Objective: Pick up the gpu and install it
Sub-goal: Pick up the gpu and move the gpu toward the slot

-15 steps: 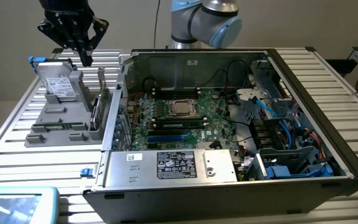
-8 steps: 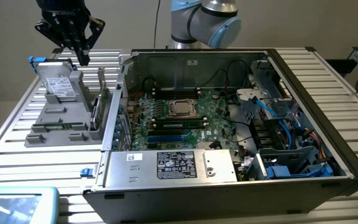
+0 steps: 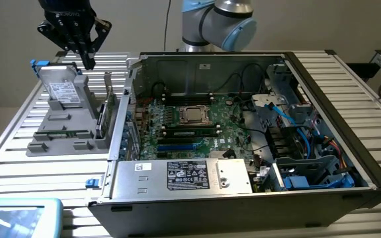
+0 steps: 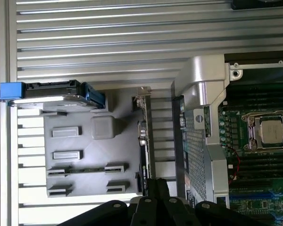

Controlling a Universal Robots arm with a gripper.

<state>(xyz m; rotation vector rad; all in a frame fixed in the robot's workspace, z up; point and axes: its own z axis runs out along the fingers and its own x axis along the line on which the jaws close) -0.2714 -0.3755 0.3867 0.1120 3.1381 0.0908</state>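
The gpu (image 3: 104, 106) is a thin black card standing on its edge at the side of the grey holder (image 3: 51, 141) nearest the computer case. In the wrist view the gpu (image 4: 144, 136) shows edge-on, running along the holder (image 4: 85, 150). My black gripper (image 3: 88, 60) hangs above the far end of the holder, fingers shut and pointing down with nothing between them. It is well above the card and touches nothing. In the wrist view the gripper (image 4: 155, 186) tips sit over the card's near end.
A silver hard drive (image 3: 63, 91) with blue tabs leans in the holder beside the card, also in the wrist view (image 4: 52, 94). A green memory stick (image 3: 61, 133) lies in a holder slot. The open computer case (image 3: 336, 99) with its motherboard (image 3: 190, 129) stands at the exterior view's right. A pale-blue-edged screen is at the front corner.
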